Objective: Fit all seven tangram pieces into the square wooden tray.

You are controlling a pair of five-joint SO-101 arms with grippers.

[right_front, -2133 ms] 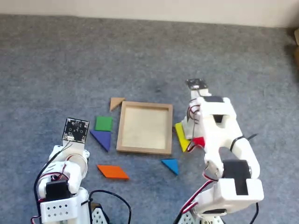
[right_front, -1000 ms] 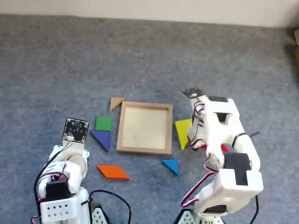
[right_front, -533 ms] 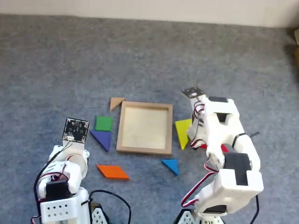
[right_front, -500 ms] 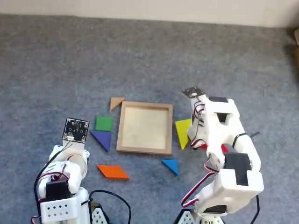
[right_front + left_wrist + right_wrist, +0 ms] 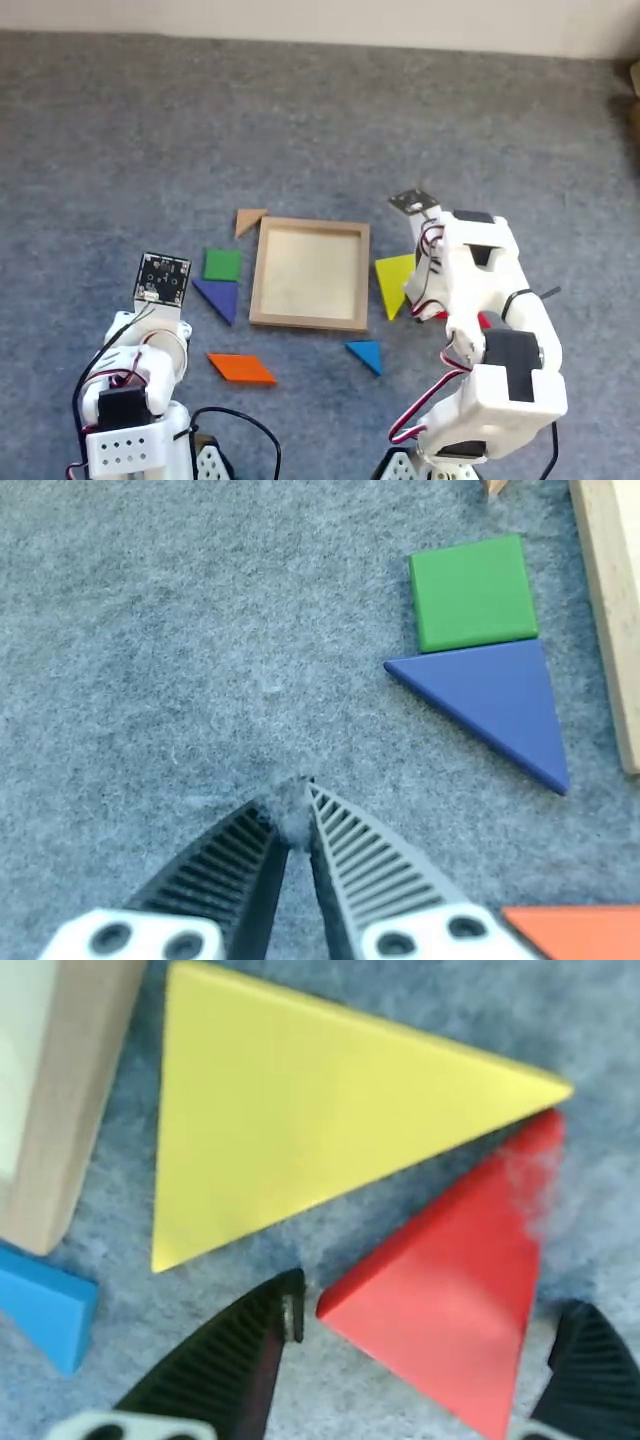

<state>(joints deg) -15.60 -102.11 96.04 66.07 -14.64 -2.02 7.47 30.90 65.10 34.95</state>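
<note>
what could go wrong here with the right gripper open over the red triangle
1. The right gripper is open around the red triangle, whose edges slant. Closing on them may squeeze the piece out sideways.
2. The red triangle's tip lies close to the yellow triangle, which sits beside the wooden tray. A twist of the red piece could shove the yellow one.
3. The piece lies flat on the carpet, so the fingers may slide over it.

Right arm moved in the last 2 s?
Yes. The right arm has drawn back toward its base, slightly away from the wooden tray.
</note>
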